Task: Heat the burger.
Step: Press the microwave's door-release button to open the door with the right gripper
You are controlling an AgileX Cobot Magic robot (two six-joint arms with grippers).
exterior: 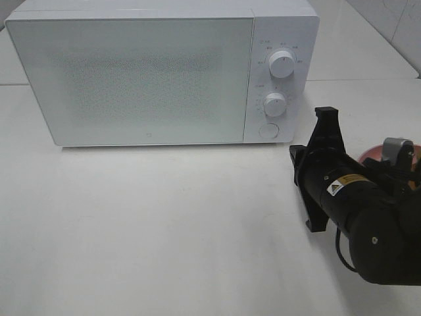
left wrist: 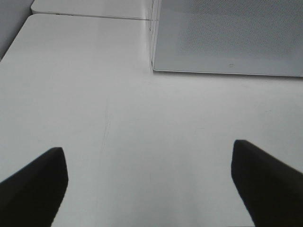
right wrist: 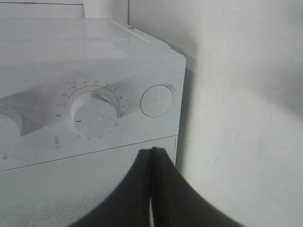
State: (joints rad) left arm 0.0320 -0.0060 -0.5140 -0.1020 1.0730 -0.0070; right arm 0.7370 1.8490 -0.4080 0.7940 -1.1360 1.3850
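Closed microwave (exterior: 131, 72) — contents not discernible.

A smooth white matte desk (exterior: 164, 224) fills the scene. A thin seam (exterior: 368, 79) joins it to a second white desk surface (exterior: 348, 46) farther back. A white tiled wall (exterior: 404, 23) shows at the far right. The light is soft and even.

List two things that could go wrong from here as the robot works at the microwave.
1. The shut right gripper faces the round button; a slightly off push might hit the dial instead.
2. The right arm hides most of the pink plate and could knock it.
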